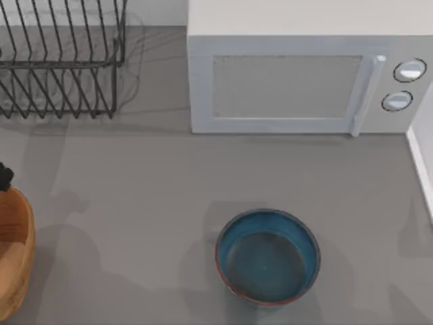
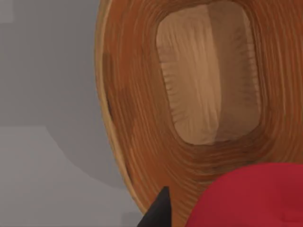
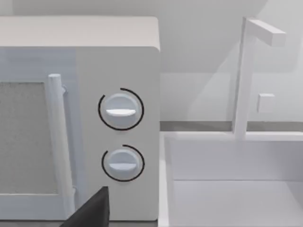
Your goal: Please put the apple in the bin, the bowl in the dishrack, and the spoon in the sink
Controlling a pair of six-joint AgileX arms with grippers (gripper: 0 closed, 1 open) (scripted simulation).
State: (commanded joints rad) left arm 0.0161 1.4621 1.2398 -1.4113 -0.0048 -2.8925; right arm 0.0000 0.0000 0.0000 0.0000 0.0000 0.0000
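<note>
Over the bin [image 2: 142, 118] at the surface's left edge, the left fingers [image 2: 158, 210] hold the apple [image 2: 251, 198]. The bowl [image 1: 268, 256] sits centre-front. The dishrack [image 1: 61, 57] and microwave [image 1: 304, 68] carry no readable writing.

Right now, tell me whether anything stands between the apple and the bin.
Nothing visible does. In the left wrist view the apple sits by the left gripper's fingertip, right above the bin, whose wooden inside lies open below it.
</note>
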